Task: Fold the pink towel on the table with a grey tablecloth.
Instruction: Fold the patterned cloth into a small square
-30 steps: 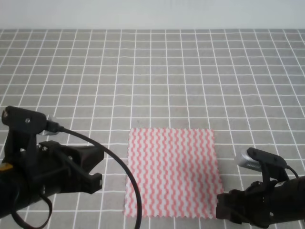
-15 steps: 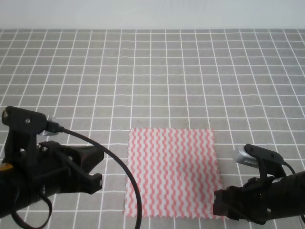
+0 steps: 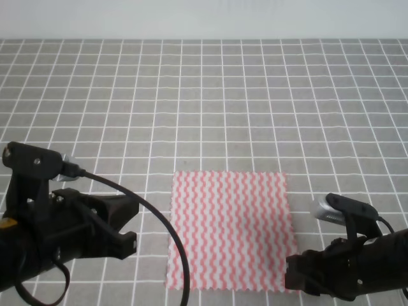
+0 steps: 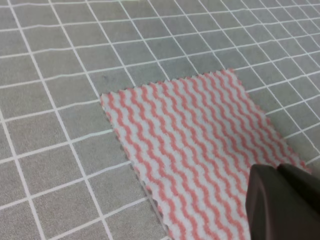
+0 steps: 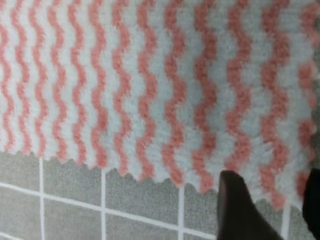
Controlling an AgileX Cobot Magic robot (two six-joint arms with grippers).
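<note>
The pink towel (image 3: 229, 229) lies flat and unfolded on the table with a grey tablecloth (image 3: 255, 95), near the front edge. My left gripper (image 3: 131, 226) hovers open just left of the towel's left edge, and one dark finger (image 4: 280, 200) shows over the towel (image 4: 200, 145) in the left wrist view. My right gripper (image 3: 295, 275) sits low at the towel's near right corner. In the right wrist view its two fingers (image 5: 240, 210) stand apart over the towel's zigzag edge (image 5: 150, 100), open, with cloth and grid between them.
White grid lines cover the grey cloth out to a pale wall (image 3: 204, 19) at the back. A black cable (image 3: 159, 223) loops from the left arm across the towel's left edge. Nothing else stands on the tablecloth.
My right gripper has slid slightly left and down towards the towel's near right corner. The left arm and the towel have not moved.
</note>
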